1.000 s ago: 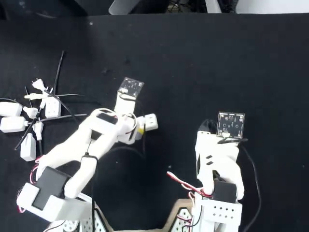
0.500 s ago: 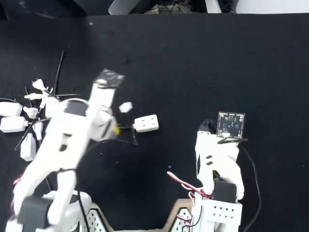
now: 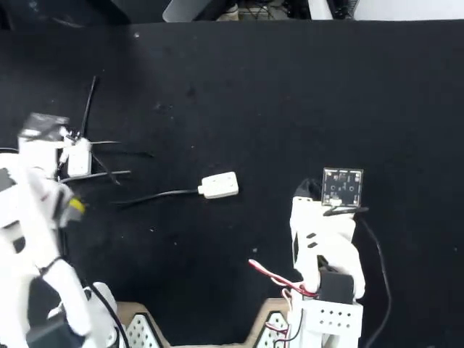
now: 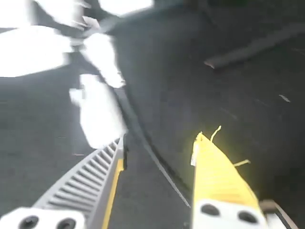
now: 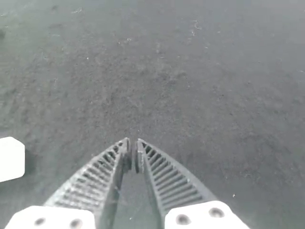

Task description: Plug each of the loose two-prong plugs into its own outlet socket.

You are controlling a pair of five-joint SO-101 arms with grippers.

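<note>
A white outlet socket lies mid-table with its black cable trailing left. My left arm stands over the far-left pile of white plugs and partly hides it. The left gripper is open, with one grey finger and one yellow-taped finger. Blurred white plugs lie just beyond its tips, and a black cable runs between the fingers. The right gripper is shut and empty over bare black cloth, right of the socket; a white block shows at that view's edge.
Black cables sprawl out from the plug pile at the left. The right arm rests near the front right of the black table. The arm bases sit at the front edge.
The left arm has swung from the socket at mid-table over to the plug pile at the far left, leaving the socket lying there. The right arm has kept still.
</note>
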